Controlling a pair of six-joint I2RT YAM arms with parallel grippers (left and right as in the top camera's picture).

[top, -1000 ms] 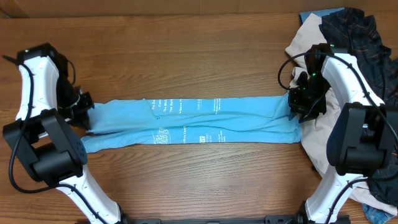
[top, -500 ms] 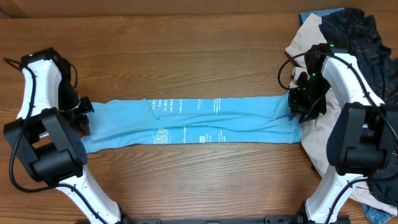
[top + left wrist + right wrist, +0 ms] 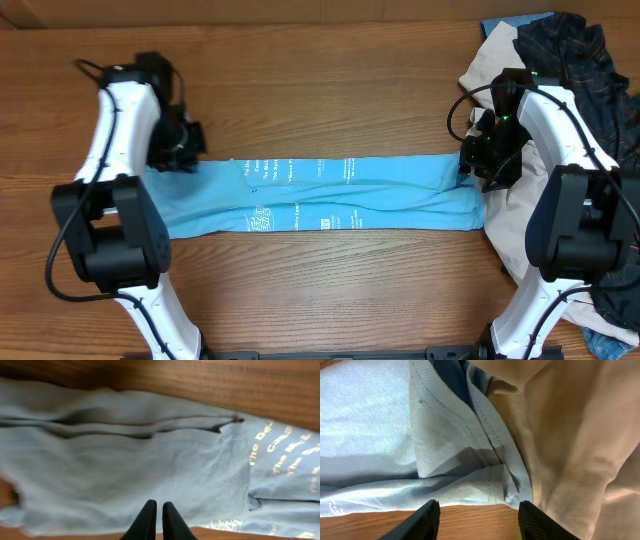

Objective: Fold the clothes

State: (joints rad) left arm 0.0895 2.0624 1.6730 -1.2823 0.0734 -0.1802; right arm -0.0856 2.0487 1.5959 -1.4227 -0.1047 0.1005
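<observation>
The light blue T-shirt (image 3: 320, 195) lies on the table folded into a long strip, with its lettering facing up. My left gripper (image 3: 183, 153) is at the strip's upper left edge. In the left wrist view it (image 3: 157, 506) is shut and empty above the shirt (image 3: 150, 460). My right gripper (image 3: 480, 163) is at the strip's right end. In the right wrist view it (image 3: 479, 509) is open over bare wood beside the shirt's hemmed corner (image 3: 490, 477). The cream garment (image 3: 512, 225) lies under and beside that end, and also shows in the right wrist view (image 3: 570, 435). The black garment with orange lines (image 3: 585, 60) is heaped at the back right.
The wooden table (image 3: 330, 90) stretches behind and in front of the strip. The heap of cream and black clothes fills the right edge, with a bit of blue cloth (image 3: 500, 24) at the back. Both arm bases stand at the front edge.
My left arm has swung from the strip's far left end up and to the right, to its upper left edge. The right gripper has stayed in place.
</observation>
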